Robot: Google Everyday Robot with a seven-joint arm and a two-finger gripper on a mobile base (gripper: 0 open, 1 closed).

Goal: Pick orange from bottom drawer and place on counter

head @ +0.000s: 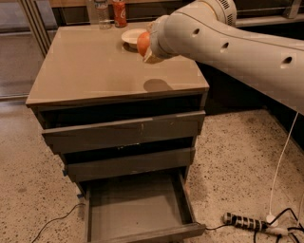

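The speckled terrazzo floor (237,156) fills the lower part of the camera view. The robot's thick white arm (237,42) reaches in from the right and crosses above the right rear of the desk (90,66), the glossy beige-tan top of a grey drawer cabinet (202,102).

Three drawers sit under the top. The upper drawer (123,133) and the middle drawer (128,163) are each pulled out a little. The bottom drawer (135,213) is pulled out much further, and its flat grey floor is bare.

At the end of the arm, the end effector (148,52) is over the desk's right rear area, mostly hidden behind the wrist. It is clenched around the orange (143,43), which is held in the air above the surface and not resting on it. A dark round shadow (156,85) lies on the desk in front of and below it.

A white bowl (129,36) sits on the desk just behind and to the left of the orange, partly covered by it. A red can (119,12) and a clear bottle (100,12) stand side by side at the rear edge.

On the floor to the right, a power strip (244,222) lies near the open drawer, and a white cable (285,156) runs down beside it.
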